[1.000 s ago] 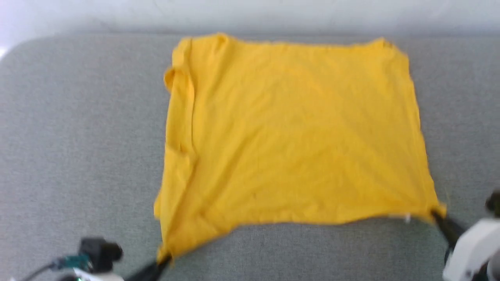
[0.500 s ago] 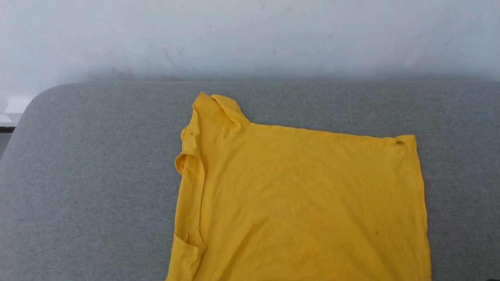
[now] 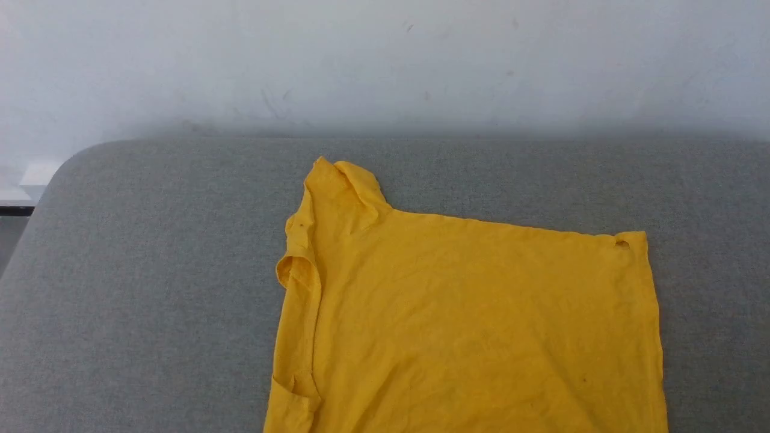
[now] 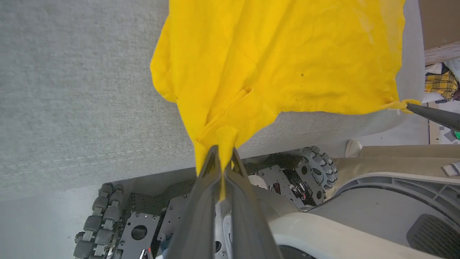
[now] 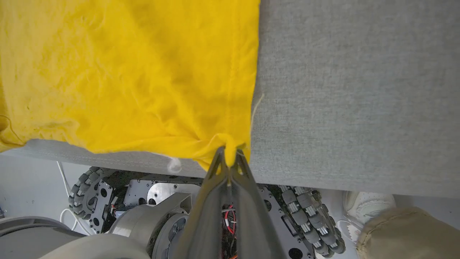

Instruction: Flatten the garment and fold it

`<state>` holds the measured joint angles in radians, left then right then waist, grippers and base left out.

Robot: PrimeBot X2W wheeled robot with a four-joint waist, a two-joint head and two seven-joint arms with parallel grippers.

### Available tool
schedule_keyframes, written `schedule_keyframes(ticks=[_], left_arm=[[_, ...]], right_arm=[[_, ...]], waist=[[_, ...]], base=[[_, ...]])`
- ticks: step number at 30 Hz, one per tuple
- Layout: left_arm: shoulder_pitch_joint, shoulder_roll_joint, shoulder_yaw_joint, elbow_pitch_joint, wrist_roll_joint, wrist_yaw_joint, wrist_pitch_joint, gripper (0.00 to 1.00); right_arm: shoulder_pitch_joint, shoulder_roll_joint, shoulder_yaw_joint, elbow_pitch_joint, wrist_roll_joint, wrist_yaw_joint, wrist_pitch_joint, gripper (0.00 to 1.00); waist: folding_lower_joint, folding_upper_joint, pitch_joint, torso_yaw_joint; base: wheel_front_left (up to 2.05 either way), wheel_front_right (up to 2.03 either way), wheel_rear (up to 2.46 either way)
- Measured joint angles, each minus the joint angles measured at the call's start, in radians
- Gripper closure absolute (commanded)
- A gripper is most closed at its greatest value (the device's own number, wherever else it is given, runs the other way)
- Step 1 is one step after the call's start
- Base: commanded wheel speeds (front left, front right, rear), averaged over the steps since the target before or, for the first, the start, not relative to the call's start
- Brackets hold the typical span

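Note:
The garment (image 3: pixel 469 325), a mustard-yellow T-shirt, lies spread on the grey padded table (image 3: pixel 150 270). A sleeve (image 3: pixel 298 270) is bunched along its left side, and there is a small hole (image 3: pixel 622 244) at the far right corner. In the left wrist view my left gripper (image 4: pixel 223 160) is shut on a near corner of the garment (image 4: pixel 280 61), just past the table's edge. My right gripper (image 5: pixel 229 154) is shut on the other near corner of the garment (image 5: pixel 125 72); one of its dark fingers (image 4: pixel 431 115) also shows at the right of the left wrist view.
A pale wall (image 3: pixel 385 60) stands behind the table. Below the table's near edge sits my wheeled base (image 4: pixel 104 212) (image 5: pixel 309 216). A person's white shoe (image 5: pixel 366 207) and khaki trouser leg (image 5: pixel 406 230) are close by on the right. Plaid cloth (image 4: pixel 440 82) lies beyond the table.
The head camera has tilted up, so the table and garment sit lower in the picture and both grippers have dropped out of its bottom edge. The near corners were gripped a second ago too.

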<state>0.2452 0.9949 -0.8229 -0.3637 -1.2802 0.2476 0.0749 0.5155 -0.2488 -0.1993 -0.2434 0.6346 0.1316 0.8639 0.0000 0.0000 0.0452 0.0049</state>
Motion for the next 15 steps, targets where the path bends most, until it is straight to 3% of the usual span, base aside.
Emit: schedule_keyframes(ticks=[15], left_arm=[[-0.195,0.003,0.110,-0.035,0.184,0.021,-0.108,1.00]], right_arm=[[-0.189,-0.034,-0.005,-0.016,-0.021,0.000,-0.215,1.00]], waist=[[0.0001,0.0000,0.078,-0.017]], base=[[0.00,0.00,0.00]])
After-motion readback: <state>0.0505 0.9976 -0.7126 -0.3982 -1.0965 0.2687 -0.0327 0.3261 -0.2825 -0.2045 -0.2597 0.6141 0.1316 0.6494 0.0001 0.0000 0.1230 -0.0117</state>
